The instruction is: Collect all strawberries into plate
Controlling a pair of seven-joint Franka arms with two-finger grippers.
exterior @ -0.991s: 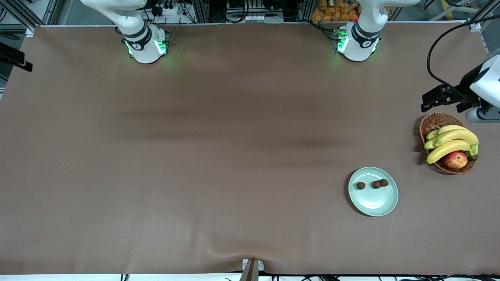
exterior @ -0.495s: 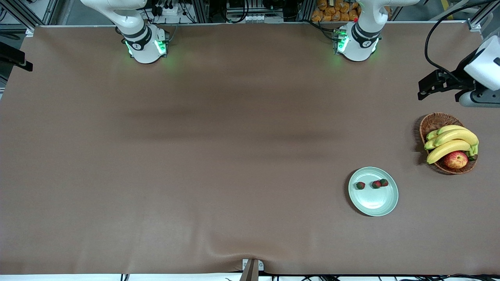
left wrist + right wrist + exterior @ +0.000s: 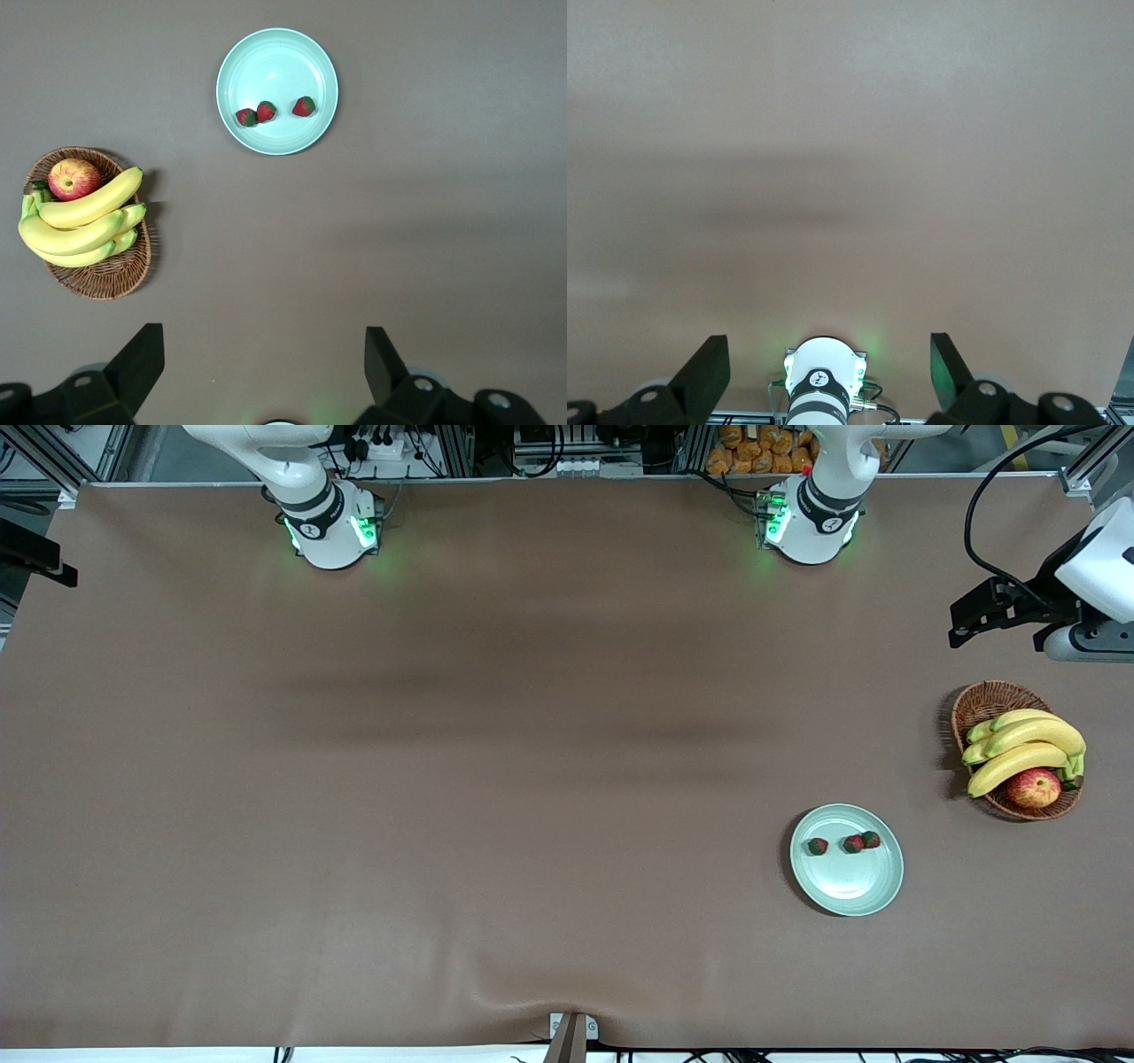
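Observation:
The pale mint-green plate (image 3: 850,890) lies toward the left arm's end of the table. Three small dark-red strawberries (image 3: 818,846) (image 3: 853,843) (image 3: 872,839) lie in it, two of them close together. The left wrist view shows the plate (image 3: 279,62) and the berries (image 3: 247,117) (image 3: 266,111) (image 3: 304,106). My left gripper (image 3: 263,363) is open and empty, high over bare table. In the front view it (image 3: 1067,642) hangs by the table's end, beyond the basket. My right gripper (image 3: 830,363) is open and empty, high over bare table near its own base (image 3: 821,381).
A brown wicker basket (image 3: 979,704) with bananas (image 3: 1019,757) and a red-yellow apple (image 3: 1033,787) stands beside the plate, at the left arm's end of the table. It also shows in the left wrist view (image 3: 106,283).
My left gripper has moved off the basket's rim toward the robots' side of the table and has held still since half a second ago. The plate and berries have not moved.

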